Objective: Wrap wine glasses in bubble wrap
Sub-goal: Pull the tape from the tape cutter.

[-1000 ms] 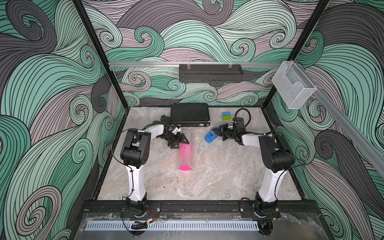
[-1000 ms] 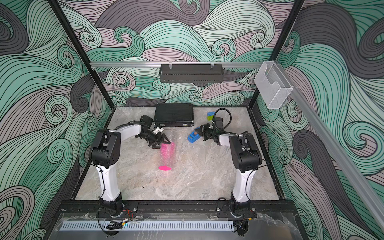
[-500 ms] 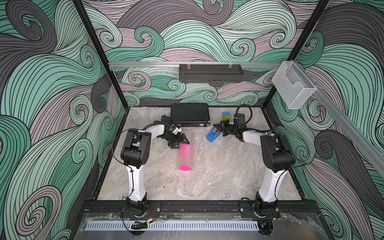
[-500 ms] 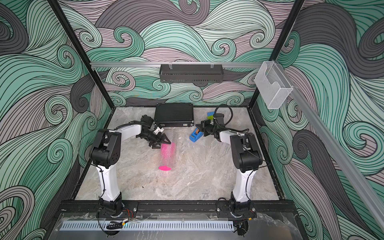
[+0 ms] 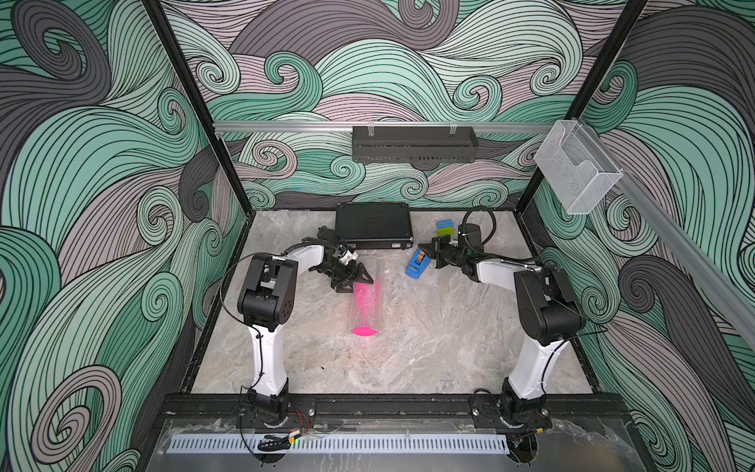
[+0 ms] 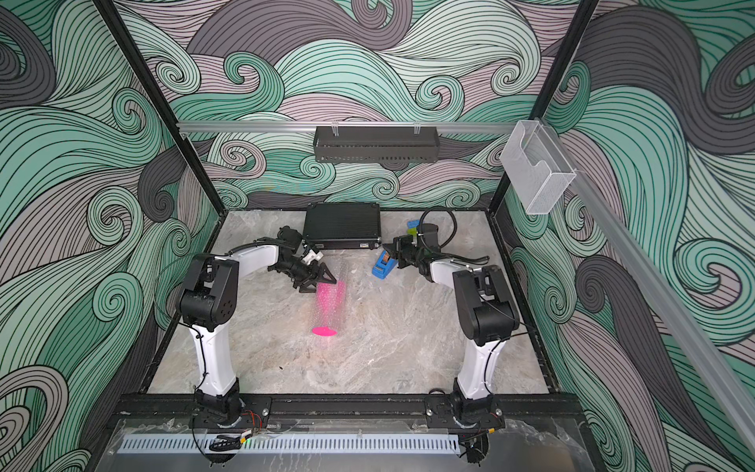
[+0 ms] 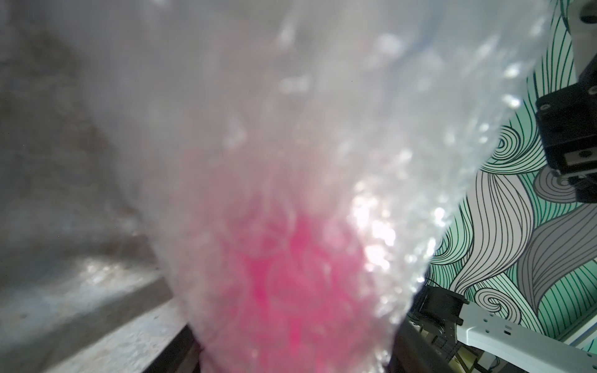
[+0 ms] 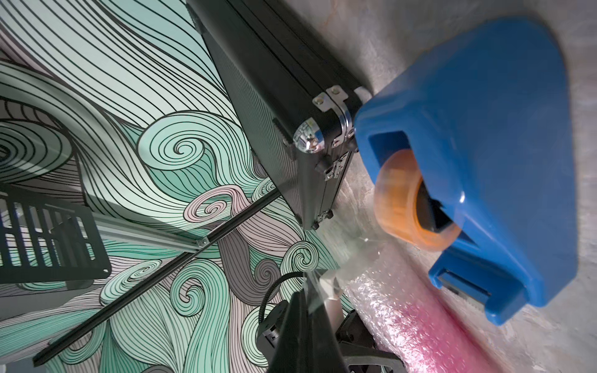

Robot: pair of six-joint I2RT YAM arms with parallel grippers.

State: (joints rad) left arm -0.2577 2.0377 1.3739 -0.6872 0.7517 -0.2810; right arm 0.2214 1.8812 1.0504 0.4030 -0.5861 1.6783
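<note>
Left gripper (image 5: 354, 286) is seen spread at the bowl end of the goblet (image 5: 365, 331), laid mid-table inside bubble wrap (image 5: 375, 298); right gripper (image 5: 425, 248) is pressed together beside the tape dispenser (image 5: 417, 265). Its orange tape roll (image 8: 399, 206) is shown clearly only in the right wrist view. Marble table (image 5: 441, 347), swirl-patterned walls (image 5: 102, 184).

One pink goblet (image 5: 365, 304) lies on the one table (image 5: 429, 339), with one sheet of bubble wrap (image 5: 376, 273) rolled around it, right at the left hand (image 5: 354, 282). One blue tape dispenser (image 5: 417, 267) sits just beside the right hand (image 5: 427, 250) and carries one roll of tape (image 8: 400, 200). One black case (image 5: 372, 224) stands just beyond the left hand. Two small blocks, one blue (image 5: 445, 223) and one green (image 5: 444, 231), lie near the right hand. One black rack (image 5: 413, 144) and one clear holder (image 5: 576, 171) hang high above both hands.
</note>
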